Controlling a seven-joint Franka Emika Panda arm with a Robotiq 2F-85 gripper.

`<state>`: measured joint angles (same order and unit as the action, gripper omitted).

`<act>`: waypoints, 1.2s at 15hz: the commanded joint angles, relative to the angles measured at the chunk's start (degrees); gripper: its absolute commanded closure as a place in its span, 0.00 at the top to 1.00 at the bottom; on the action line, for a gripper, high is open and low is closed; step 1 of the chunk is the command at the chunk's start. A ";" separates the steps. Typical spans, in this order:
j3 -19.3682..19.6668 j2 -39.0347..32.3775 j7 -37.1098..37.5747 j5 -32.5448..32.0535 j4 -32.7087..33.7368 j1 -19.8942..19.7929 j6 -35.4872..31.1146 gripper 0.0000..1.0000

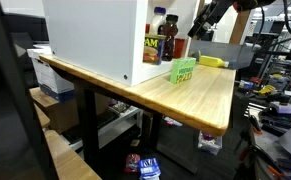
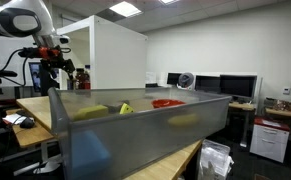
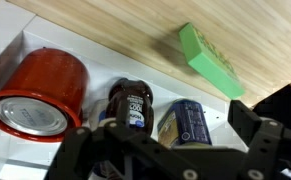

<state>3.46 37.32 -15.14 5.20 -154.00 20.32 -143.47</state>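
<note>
My gripper (image 3: pixel 170 138) is open and empty. In the wrist view it hangs over a white shelf (image 3: pixel 15 50) holding a red can (image 3: pixel 40 92), a dark brown bottle (image 3: pixel 133 103) and a blue and yellow can (image 3: pixel 188 122), which lies between my fingers. A green box (image 3: pixel 209 60) lies on the wooden table (image 3: pixel 115 30) beside the shelf. In an exterior view the gripper (image 1: pixel 199 26) is above and just beyond the open side of the white cabinet (image 1: pixel 95 35), near the bottles (image 1: pixel 163 40) and the green box (image 1: pixel 183 71).
A yellow object (image 1: pixel 213 61) lies behind the green box. The table edge (image 1: pixel 185 118) drops to a cluttered floor. In an exterior view a translucent grey bin (image 2: pixel 135 130) fills the foreground, with the arm (image 2: pixel 51 58) beyond it.
</note>
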 commanded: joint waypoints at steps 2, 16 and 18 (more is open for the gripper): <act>2.14 -0.43 -9.56 1.31 0.67 2.14 2.48 1.00; 2.21 -9.64 -34.57 -0.31 3.76 5.63 5.55 1.00; 1.41 -10.75 -36.46 -0.41 4.46 5.13 5.81 1.00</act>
<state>6.51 29.40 -46.87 5.11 -151.83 26.64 -139.25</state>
